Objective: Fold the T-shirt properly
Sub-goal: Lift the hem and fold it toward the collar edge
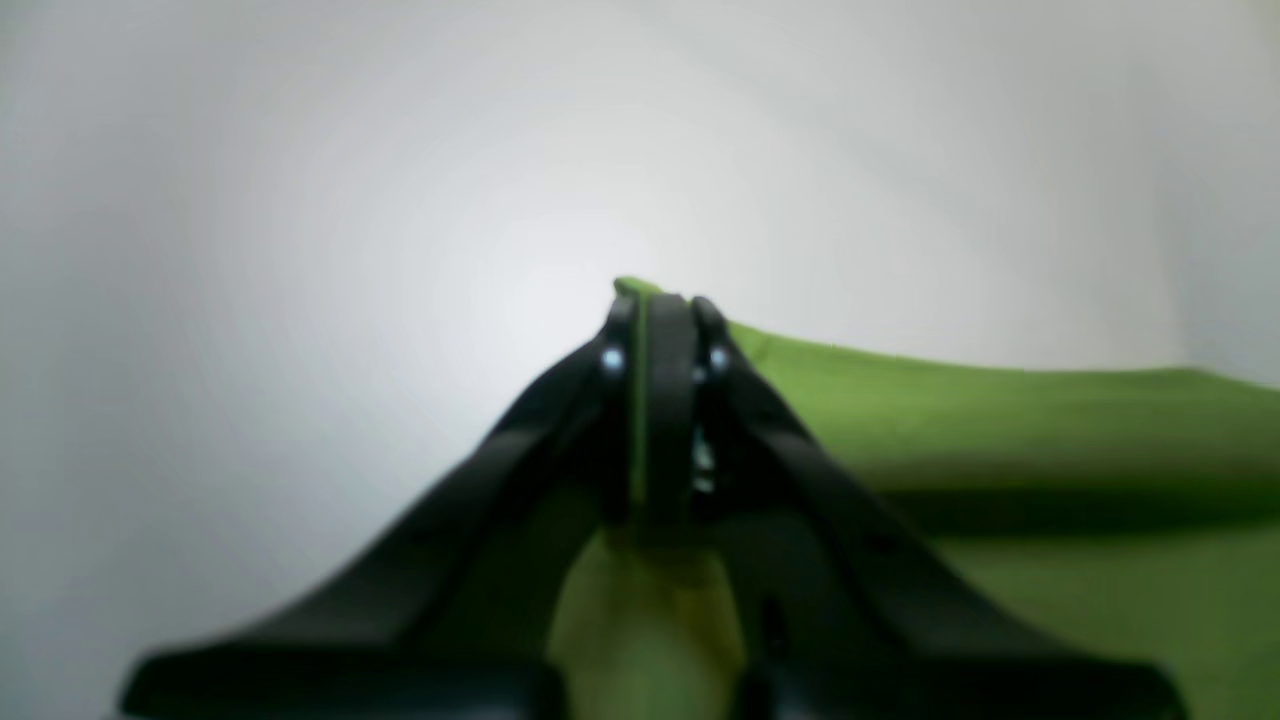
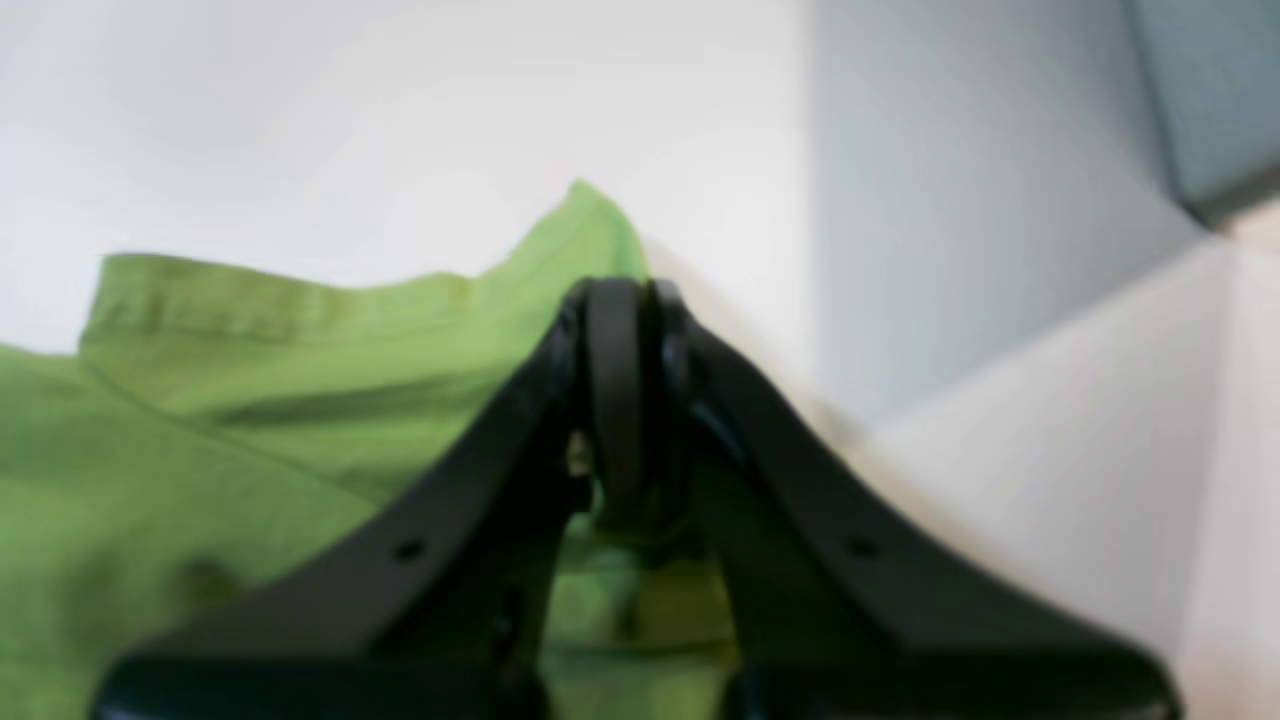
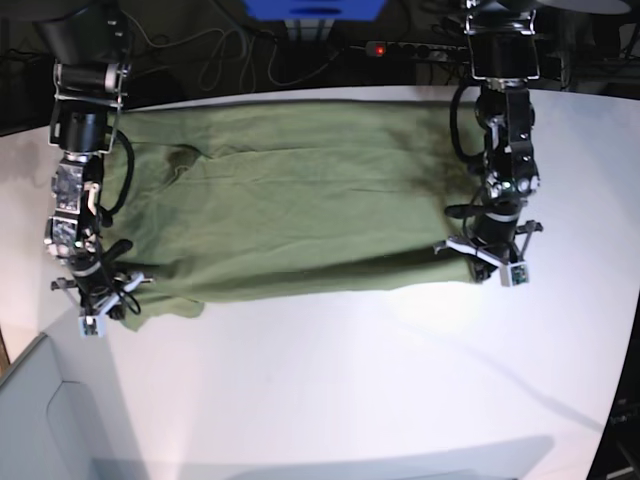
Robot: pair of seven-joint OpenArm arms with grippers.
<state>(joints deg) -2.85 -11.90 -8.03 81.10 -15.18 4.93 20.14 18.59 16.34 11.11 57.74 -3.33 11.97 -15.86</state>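
The olive-green T-shirt [image 3: 300, 200] lies spread across the far half of the white table [image 3: 350, 380], its long side running left to right. My left gripper [image 3: 478, 252] is at the shirt's near right corner and is shut on the fabric edge [image 1: 640, 400], with cloth [image 1: 1000, 420] stretching away to the right in the left wrist view. My right gripper [image 3: 112, 300] is at the near left corner by the sleeve. It is shut on the shirt's edge [image 2: 610, 400], with green cloth [image 2: 250, 400] bunched to its left and under it.
Dark cables and a power strip [image 3: 400, 48] lie behind the table's far edge. A grey box corner [image 3: 60, 420] sits at the near left, also showing in the right wrist view [image 2: 1000, 250]. The near half of the table is bare white surface.
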